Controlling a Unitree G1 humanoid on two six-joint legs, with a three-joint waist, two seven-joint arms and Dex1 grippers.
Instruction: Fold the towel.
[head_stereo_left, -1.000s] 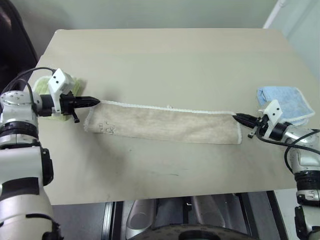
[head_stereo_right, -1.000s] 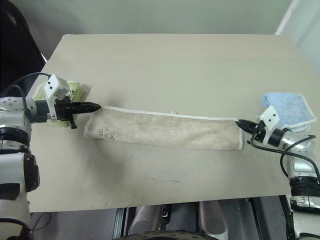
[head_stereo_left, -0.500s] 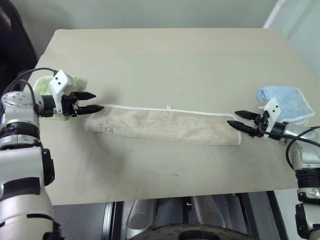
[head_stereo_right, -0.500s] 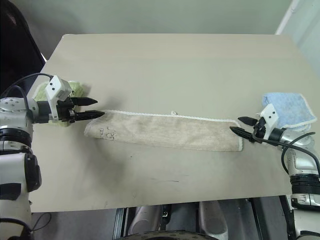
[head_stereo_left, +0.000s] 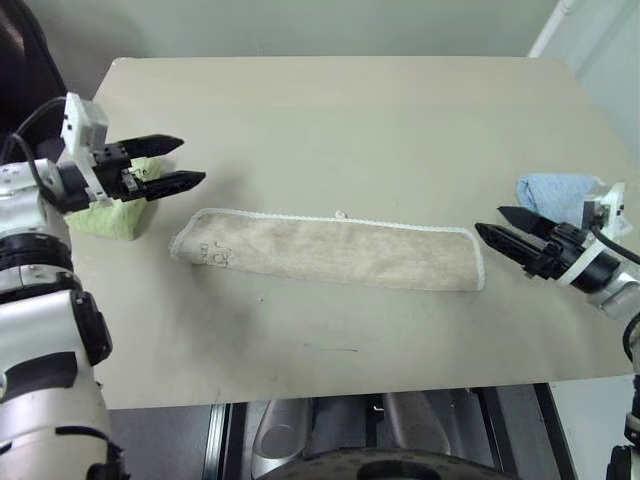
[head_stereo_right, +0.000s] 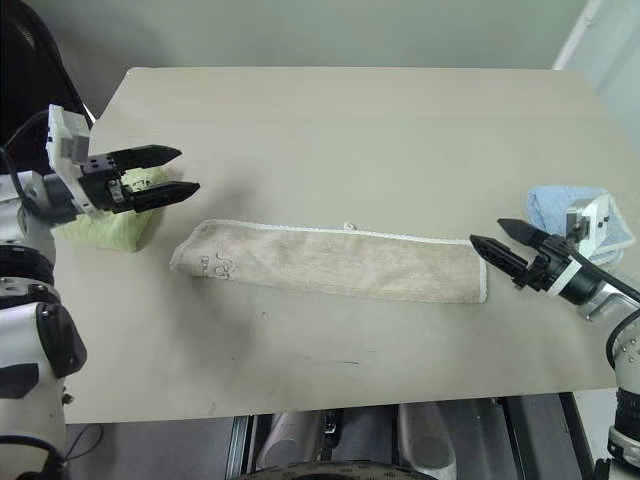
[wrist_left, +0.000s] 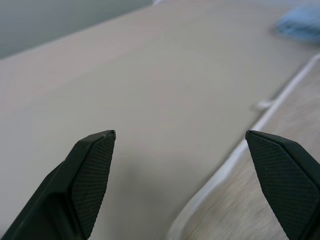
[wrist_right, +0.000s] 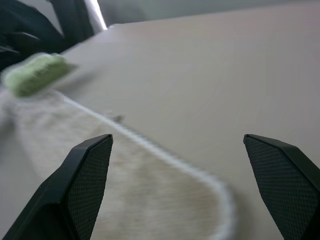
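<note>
Both fingers (head_stereo_left: 165, 163) (head_stereo_left: 500, 223) lifted open off the towel (head_stereo_left: 330, 248).

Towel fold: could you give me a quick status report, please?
Left gripper open, right gripper open, both clear of cloth. Beige towel flat, folded into long strip. Green towel, blue towel off its ends.

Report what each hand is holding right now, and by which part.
Nothing is held. The left hand and the right hand are both open, clear of the towel, which lies flat on the table.
</note>
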